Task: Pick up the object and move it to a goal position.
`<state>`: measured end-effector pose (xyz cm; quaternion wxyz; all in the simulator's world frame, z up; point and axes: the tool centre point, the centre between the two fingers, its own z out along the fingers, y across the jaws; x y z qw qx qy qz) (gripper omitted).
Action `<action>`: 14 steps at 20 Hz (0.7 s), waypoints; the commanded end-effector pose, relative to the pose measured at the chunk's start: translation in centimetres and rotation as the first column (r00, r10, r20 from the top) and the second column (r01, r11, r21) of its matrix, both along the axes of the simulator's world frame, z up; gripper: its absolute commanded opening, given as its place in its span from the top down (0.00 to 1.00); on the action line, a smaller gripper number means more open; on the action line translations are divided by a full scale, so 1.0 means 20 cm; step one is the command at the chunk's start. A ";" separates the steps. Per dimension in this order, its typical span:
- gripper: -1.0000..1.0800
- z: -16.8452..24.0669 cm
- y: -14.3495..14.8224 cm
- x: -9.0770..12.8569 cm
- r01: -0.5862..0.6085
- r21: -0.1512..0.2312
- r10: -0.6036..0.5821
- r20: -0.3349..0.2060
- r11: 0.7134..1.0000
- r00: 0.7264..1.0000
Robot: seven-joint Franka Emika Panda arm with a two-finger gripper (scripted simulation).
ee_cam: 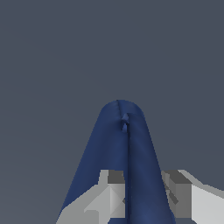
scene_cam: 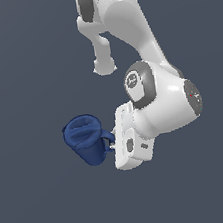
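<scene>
The object, a dark blue mug (scene_cam: 85, 140), hangs tilted in the exterior view, its open mouth facing up and toward the camera and its loop handle pointing to the exterior view's right. My gripper (scene_cam: 108, 145) is shut on that handle, with the white hand just to the right of the mug. In the wrist view the mug (ee_cam: 109, 148) fills the middle as a tall blue shape. A grey fingertip (ee_cam: 111, 194) presses it on one side and a second fingertip (ee_cam: 179, 192) on the other, with my gripper (ee_cam: 142, 194) closed around the blue handle.
The white arm (scene_cam: 138, 38) reaches down from the top of the exterior view to the bulky wrist (scene_cam: 168, 105). Around it there is only a plain dark grey-blue background with no other objects or edges visible.
</scene>
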<state>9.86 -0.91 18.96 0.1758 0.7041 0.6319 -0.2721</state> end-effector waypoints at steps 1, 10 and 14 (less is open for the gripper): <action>1.00 0.00 0.00 0.00 0.000 0.000 0.000 0.000 1.000 1.000; 1.00 0.00 0.00 0.00 -0.001 0.001 0.001 0.001 1.000 1.000; 1.00 0.02 0.02 0.00 0.003 0.014 -0.003 0.017 1.000 1.000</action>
